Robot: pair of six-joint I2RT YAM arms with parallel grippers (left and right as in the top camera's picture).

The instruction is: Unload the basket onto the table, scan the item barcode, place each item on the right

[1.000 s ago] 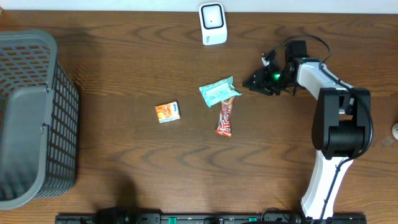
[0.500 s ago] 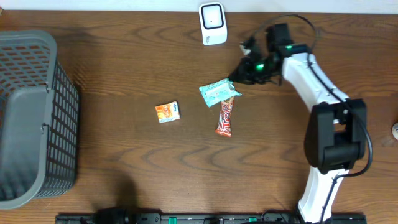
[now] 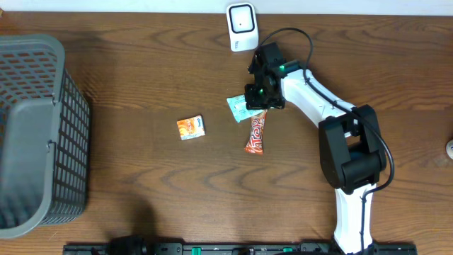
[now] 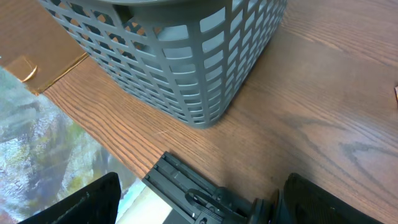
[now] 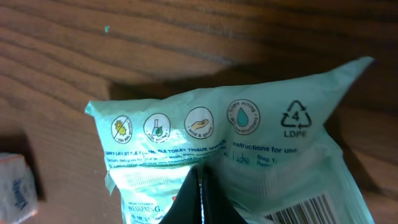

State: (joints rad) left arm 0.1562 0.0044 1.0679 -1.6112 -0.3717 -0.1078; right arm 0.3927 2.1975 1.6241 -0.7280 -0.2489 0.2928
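Note:
A pale green tissue packet lies mid-table, its printed back up, with a barcode at its lower right corner in the right wrist view. My right gripper is directly over the packet's right end, jaws shut tight, tips pressed together against the film; nothing shows between them. The white scanner stands at the far edge, just behind. In the left wrist view my left gripper stands wide open and empty near the table's front edge, beside the grey basket.
A red-orange candy bar lies just in front of the packet, touching it. A small orange packet lies to the left. The grey basket fills the left side. A black rail runs along the front edge.
The right arm has swung left from the table's right side to above the green packet, and its jaws have closed fully. The items have not moved.

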